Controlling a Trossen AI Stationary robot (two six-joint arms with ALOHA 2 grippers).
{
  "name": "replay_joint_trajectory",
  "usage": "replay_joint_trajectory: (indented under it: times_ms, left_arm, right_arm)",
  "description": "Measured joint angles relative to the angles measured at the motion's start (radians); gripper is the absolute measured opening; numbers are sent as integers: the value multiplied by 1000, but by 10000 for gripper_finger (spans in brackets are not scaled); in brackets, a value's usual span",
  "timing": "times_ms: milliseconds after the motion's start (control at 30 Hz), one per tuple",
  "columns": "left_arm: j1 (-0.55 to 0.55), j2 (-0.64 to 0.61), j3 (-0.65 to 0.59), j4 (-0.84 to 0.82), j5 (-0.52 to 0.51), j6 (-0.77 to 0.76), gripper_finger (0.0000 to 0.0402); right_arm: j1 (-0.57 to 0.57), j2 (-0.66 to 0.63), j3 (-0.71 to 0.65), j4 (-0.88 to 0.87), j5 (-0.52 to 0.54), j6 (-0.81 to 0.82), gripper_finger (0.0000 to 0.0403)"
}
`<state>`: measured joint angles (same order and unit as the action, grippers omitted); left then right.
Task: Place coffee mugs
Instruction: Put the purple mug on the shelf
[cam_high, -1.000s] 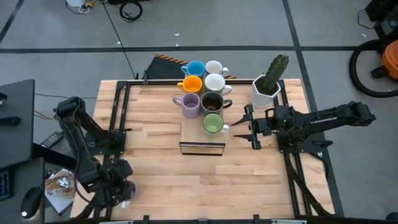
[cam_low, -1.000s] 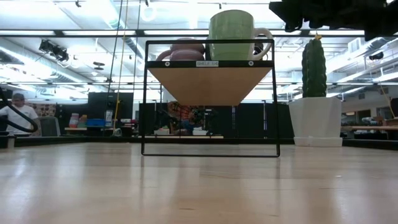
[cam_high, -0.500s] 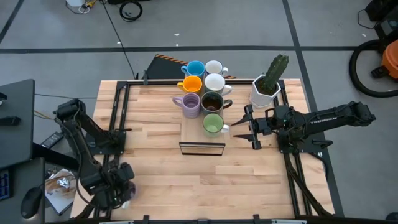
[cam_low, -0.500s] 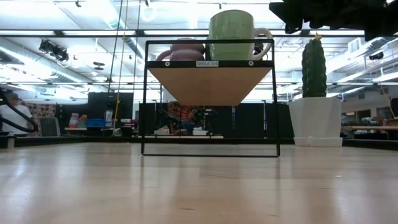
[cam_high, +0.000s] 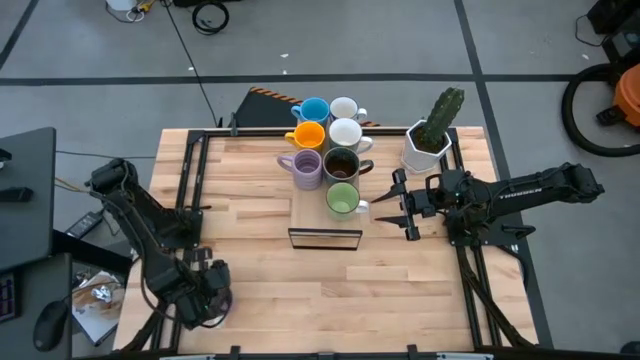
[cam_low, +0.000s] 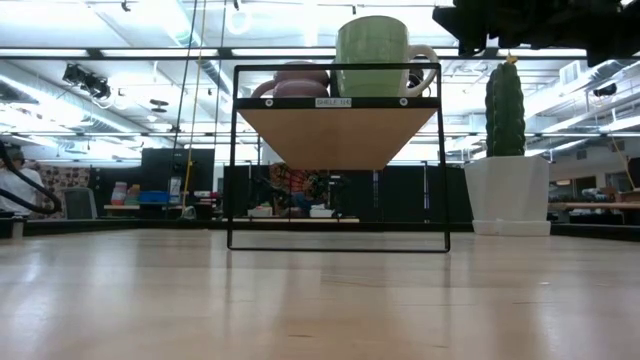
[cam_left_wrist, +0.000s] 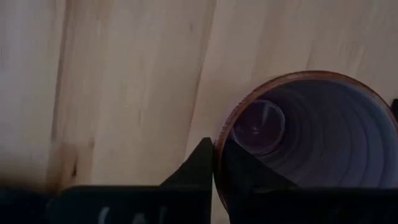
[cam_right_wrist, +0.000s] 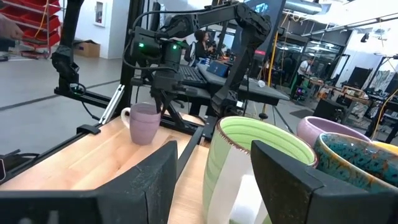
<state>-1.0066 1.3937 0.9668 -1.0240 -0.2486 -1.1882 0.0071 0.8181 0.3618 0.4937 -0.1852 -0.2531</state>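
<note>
My left gripper (cam_high: 212, 298) is at the table's near left corner, shut on a lavender mug (cam_right_wrist: 144, 122). Several other coffee mugs stand on their bases on the wooden shelf (cam_high: 325, 238): light blue (cam_high: 314, 109), two white (cam_high: 345, 131), orange (cam_high: 308, 134), lavender (cam_high: 305, 167), dark brown (cam_high: 341, 163) and green (cam_high: 342, 198). My right gripper (cam_high: 392, 207) hovers open at shelf height, just right of the green mug (cam_right_wrist: 249, 162). Its fingers point at that mug and touch nothing. My left gripper pinches the lavender mug's rim (cam_left_wrist: 219, 144), one finger inside the mug and one outside. The fingers come from above, pointing down. The mug is upright with its mouth up. Whether its base is on the table, I cannot tell.
A white pot with a green cactus (cam_high: 427, 145) stands at the far right, just behind my right gripper. Bare wood lies between the shelf and the table's near edge. Black frame rails (cam_high: 188, 180) run along the left and right sides.
My left gripper has moved a little toward the table's right edge along the near edge, with the lavender mug under it. My right gripper has kept still.
</note>
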Motion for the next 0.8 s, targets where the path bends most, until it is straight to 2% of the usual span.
replay_joint_trajectory:
  times_ms: [267, 433, 800]
  left_arm:
    - [82, 0, 0, 28, -49, 333, 26]
    - [133, 0, 0, 29, -80, 481, 27]
    - [286, 0, 0, 77, -75, 841, 29]
  right_arm:
    - [0, 0, 0, -3, 0, 0, 210]
    - [0, 0, 0, -4, 0, -2, 210]
    - [0, 0, 0, -4, 0, -4, 210]
